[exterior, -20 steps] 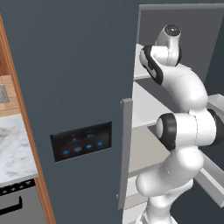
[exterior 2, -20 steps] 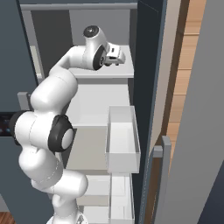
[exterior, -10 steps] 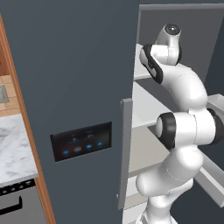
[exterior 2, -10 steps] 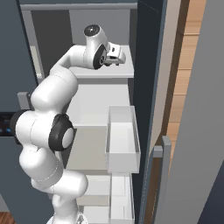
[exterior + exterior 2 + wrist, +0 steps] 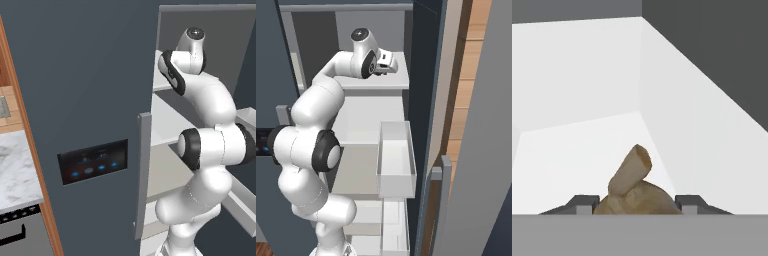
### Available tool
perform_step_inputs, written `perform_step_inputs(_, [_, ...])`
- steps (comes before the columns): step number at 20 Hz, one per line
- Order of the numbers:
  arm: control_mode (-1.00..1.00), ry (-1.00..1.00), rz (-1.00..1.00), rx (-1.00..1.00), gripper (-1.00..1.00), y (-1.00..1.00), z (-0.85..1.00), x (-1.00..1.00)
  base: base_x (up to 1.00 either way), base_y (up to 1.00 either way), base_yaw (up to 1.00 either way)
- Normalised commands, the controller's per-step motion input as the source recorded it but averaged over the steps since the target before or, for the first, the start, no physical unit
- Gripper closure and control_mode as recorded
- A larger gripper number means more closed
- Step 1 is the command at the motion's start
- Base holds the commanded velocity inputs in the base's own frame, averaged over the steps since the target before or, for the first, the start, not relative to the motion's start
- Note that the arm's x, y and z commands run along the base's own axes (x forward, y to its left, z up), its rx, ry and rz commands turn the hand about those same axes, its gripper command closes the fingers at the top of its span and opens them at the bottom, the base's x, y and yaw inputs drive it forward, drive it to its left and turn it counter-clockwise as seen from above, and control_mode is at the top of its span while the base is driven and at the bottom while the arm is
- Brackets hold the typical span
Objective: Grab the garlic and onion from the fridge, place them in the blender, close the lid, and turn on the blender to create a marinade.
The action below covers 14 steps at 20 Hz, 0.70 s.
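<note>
Hand in the fridge [image 5: 428, 75]
The open hand [image 5: 637, 202] sits around the tan garlic [image 5: 634, 187] on a white shelf [image 5: 572, 150].

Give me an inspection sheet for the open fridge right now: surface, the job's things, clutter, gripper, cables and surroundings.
Surface: white upper shelf inside the fridge, door open.
Job's things: tan garlic lies on that shelf in a back corner, stalk tilted up.
Clutter: nothing seen.
Gripper: gripper at the upper shelf, one fingertip on each side of the garlic; cannot tell whether they press it.
Cables: nothing seen.
Surroundings: white door bin below the shelf; black panel with blue lights on the closed fridge door; marble counter at left; wooden cabinets at right.
</note>
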Motion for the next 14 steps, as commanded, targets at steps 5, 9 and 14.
perform_step_inputs(5, [-1.0,0.0,0.0,0.0,1.0,0.0,-0.24,0.03,0.0,0.0,0.0])
perform_step_inputs(9, [-1.0,-0.07,0.0,0.0,1.0,0.0,-0.04,-0.1,0.0,0.0,0.0])
perform_step_inputs(14, [-1.0,-0.15,0.0,0.0,1.0,0.0,0.02,-0.78,0.0,0.0,0.0])
